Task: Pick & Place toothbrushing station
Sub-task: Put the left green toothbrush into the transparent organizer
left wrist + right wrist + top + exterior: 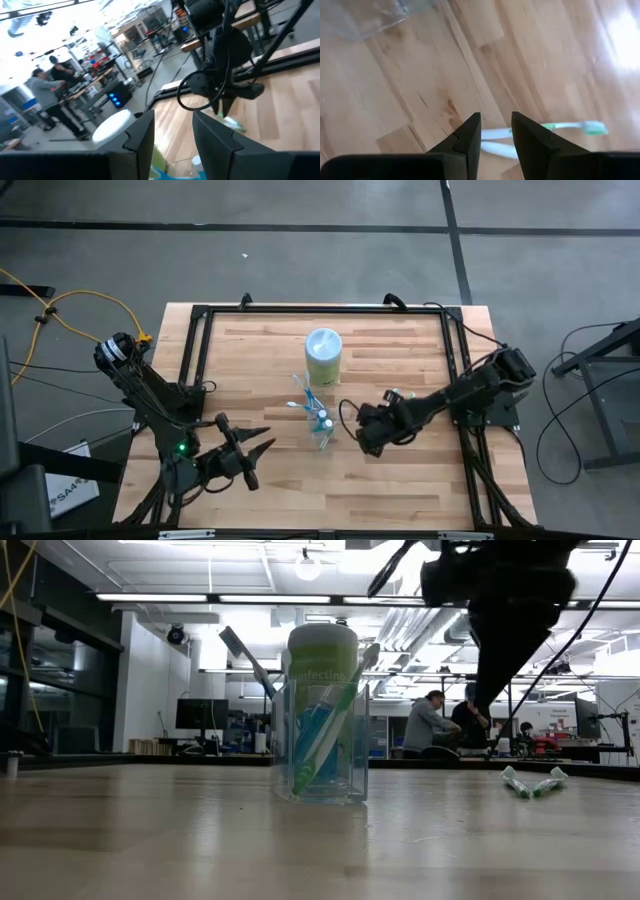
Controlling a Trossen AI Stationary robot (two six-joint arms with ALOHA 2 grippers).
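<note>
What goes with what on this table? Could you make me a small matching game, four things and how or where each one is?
Things
A. clear tumbler
B. green canister
C. loose green-and-white toothbrush
D. left claw

Place or state
1. lies flat on the wood, just ahead of the open right claw
2. open and empty, off to the left of the other things
3. holds leaning toothbrushes
4. stands upright with a white lid, behind the tumbler

Pairs: A-3, B-4, C-1, D-2
</note>
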